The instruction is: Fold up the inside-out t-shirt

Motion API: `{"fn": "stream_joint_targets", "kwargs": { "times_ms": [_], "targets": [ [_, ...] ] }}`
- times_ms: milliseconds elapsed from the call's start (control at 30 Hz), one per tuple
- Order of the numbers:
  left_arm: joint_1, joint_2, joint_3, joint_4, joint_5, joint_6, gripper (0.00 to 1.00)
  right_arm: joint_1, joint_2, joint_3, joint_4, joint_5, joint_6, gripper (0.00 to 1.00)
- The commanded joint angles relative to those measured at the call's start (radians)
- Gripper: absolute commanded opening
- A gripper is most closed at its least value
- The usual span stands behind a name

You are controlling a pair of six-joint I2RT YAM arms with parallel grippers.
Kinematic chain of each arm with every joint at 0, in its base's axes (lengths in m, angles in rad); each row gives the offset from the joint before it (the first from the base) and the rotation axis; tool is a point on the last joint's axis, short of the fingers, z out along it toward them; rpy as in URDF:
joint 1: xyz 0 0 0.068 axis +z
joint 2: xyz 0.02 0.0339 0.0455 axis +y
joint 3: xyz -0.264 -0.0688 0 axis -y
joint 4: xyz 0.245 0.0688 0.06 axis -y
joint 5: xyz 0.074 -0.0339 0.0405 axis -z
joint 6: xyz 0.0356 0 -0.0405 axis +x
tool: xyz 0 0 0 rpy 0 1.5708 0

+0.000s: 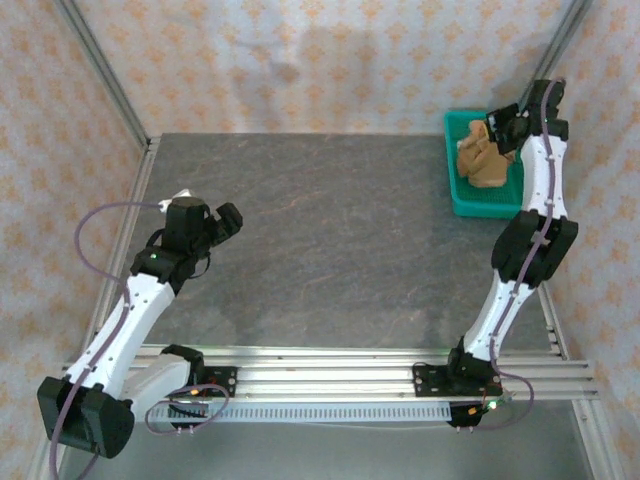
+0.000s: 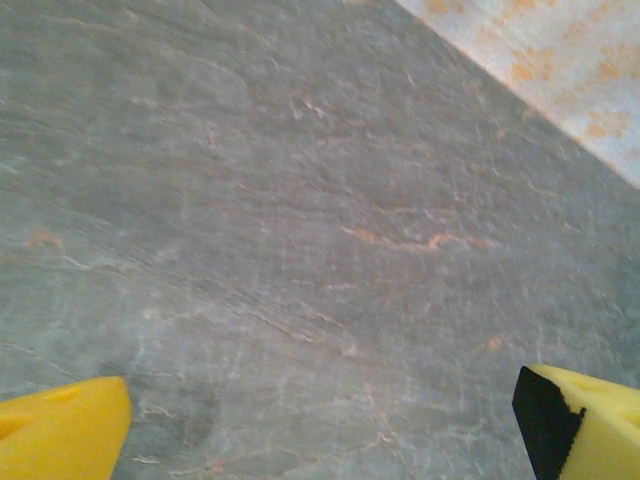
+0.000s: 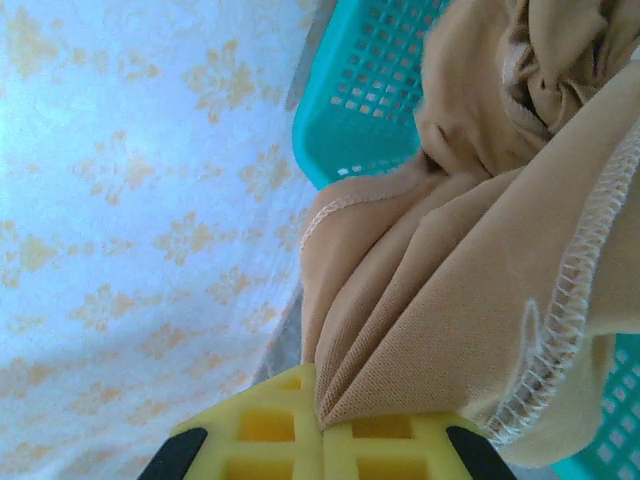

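Observation:
The tan t-shirt [image 1: 483, 158] hangs bunched over the teal basket [image 1: 462, 187] at the table's far right. My right gripper [image 1: 497, 131] is shut on it from above. In the right wrist view the yellow pads [image 3: 270, 430] meet at the gripper tip [image 3: 322, 425], pinching gathered folds of the t-shirt [image 3: 450, 300]; a stitched seam runs along its right edge. My left gripper [image 1: 228, 220] hovers over bare table at the left, open. Its yellow fingertips [image 2: 60, 435] stand far apart at the gripper [image 2: 325, 430] with nothing between them.
The teal basket [image 3: 375, 95] has perforated walls and stands against the patterned back wall. Grey slate tabletop [image 1: 330, 230] spreads between both arms. Metal frame posts rise at the back corners, and a rail runs along the near edge.

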Motion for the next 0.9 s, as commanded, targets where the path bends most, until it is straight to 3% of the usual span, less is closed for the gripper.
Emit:
{"fn": "stream_joint_targets", "kwargs": {
  "times_ms": [0,167,267,533,867],
  "targets": [
    [0.008,0.029,0.007,0.032,0.141,0.031,1.0,0.05,-0.164,-0.074,0.094,0.082,-0.005,0.0],
    [0.005,0.033,0.009,0.033,0.203,0.041,1.0,0.071,-0.332,-0.093,0.099,0.198,-0.058,0.0],
    [0.006,0.018,-0.005,0.043,0.203,0.043,0.99,0.085,-0.407,-0.076,0.113,0.205,-0.087,0.0],
    [0.005,0.008,-0.016,0.034,0.204,0.045,0.99,0.23,-0.477,0.106,0.026,0.148,-0.203,0.0],
    [0.005,-0.006,0.035,-0.067,0.155,0.082,0.98,0.461,-0.487,0.249,0.062,-0.026,-0.136,0.0]
  ]
}}
